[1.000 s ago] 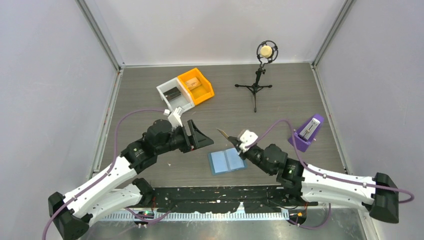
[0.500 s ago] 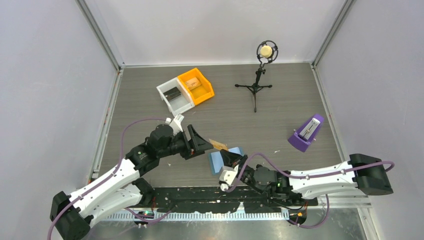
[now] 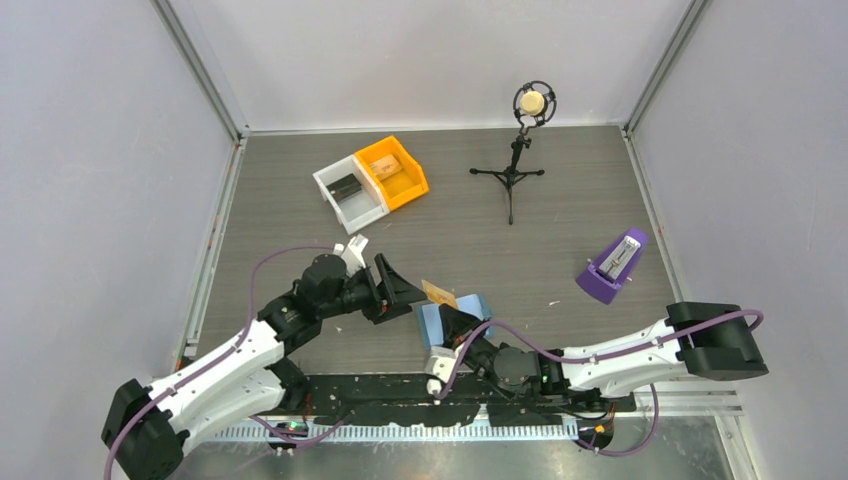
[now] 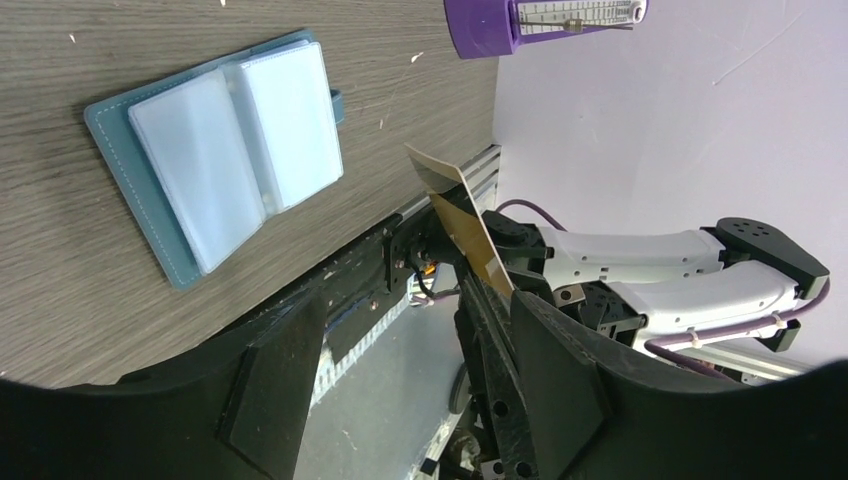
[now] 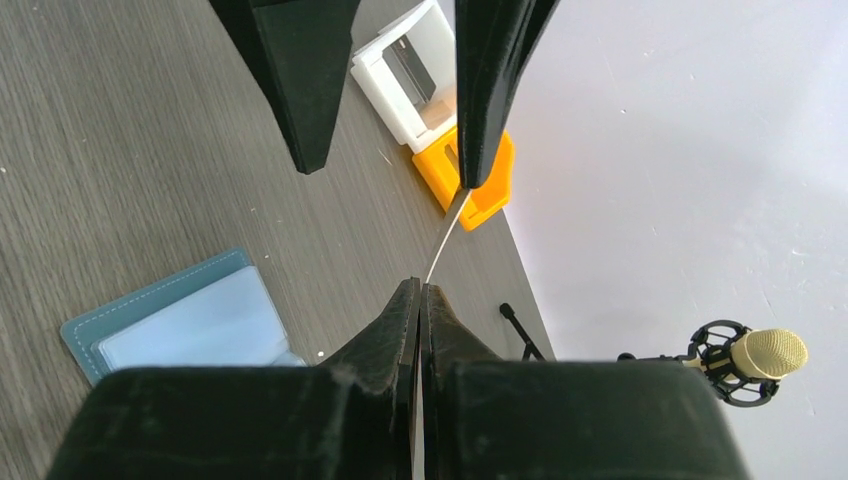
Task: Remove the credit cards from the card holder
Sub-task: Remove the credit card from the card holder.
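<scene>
At centre frame the right gripper [image 3: 452,318] pinches a thin tan-gold rectangular card [image 3: 438,293] — the left gripper [image 3: 410,292] gapes wide, empty, beside the open light-blue card holder [image 4: 215,160].

The bench [image 3: 560,220] in front of me has a dark gray top with wood lines on it. Plain pale walls stand around it: a left wall [image 3: 90,150], a far wall [image 3: 430,60] and a right wall [image 3: 760,130]. Silver metal bars [image 3: 197,68] run up the two far corners. A black plate with small holes [image 3: 360,392] lies along the near edge. The light is soft and even.
</scene>
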You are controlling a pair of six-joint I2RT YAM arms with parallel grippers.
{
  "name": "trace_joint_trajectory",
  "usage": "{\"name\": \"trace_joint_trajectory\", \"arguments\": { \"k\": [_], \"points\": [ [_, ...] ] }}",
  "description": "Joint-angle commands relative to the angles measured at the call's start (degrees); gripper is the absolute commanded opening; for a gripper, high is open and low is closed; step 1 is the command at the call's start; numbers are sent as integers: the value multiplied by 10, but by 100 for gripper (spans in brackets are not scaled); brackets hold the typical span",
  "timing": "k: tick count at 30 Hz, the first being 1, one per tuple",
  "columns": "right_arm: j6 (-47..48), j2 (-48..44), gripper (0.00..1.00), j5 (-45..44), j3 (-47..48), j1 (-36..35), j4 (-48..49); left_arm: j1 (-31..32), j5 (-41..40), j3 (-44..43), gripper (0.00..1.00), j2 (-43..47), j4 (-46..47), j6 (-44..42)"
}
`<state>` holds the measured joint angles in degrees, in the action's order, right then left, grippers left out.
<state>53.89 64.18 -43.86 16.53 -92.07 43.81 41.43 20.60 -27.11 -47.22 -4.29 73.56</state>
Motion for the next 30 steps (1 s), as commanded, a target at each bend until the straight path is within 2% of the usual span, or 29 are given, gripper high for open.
{"name": "trace_joint_trajectory", "arguments": {
  "k": [1, 6, 12, 17, 23, 27, 30],
  "points": [
    [1, -12, 5, 7, -2, -9, 74, 0, 4, 12, 71, 26, 33, 7],
    [-6, -26, 5, 1, -18, -9, 68, 0, -12, 27, 73, 48, 30, 12],
    [-5, -20, 5, 1, -19, -11, 65, 0, 4, 22, 78, 35, 57, 14],
    [-8, -15, 5, 5, -15, -14, 65, -1, -3, 31, 74, 26, 64, 17],
    [9, 24, 5, 7, -2, -23, 88, -1, 17, 30, 53, -11, 120, 36],
    [3, 36, 5, 5, 0, -25, 88, -1, 28, 38, 25, -16, 147, 46],
    [-15, 32, 13, 8, -2, -26, 70, -3, 26, 47, 0, -5, 148, 39]
  ]
}}
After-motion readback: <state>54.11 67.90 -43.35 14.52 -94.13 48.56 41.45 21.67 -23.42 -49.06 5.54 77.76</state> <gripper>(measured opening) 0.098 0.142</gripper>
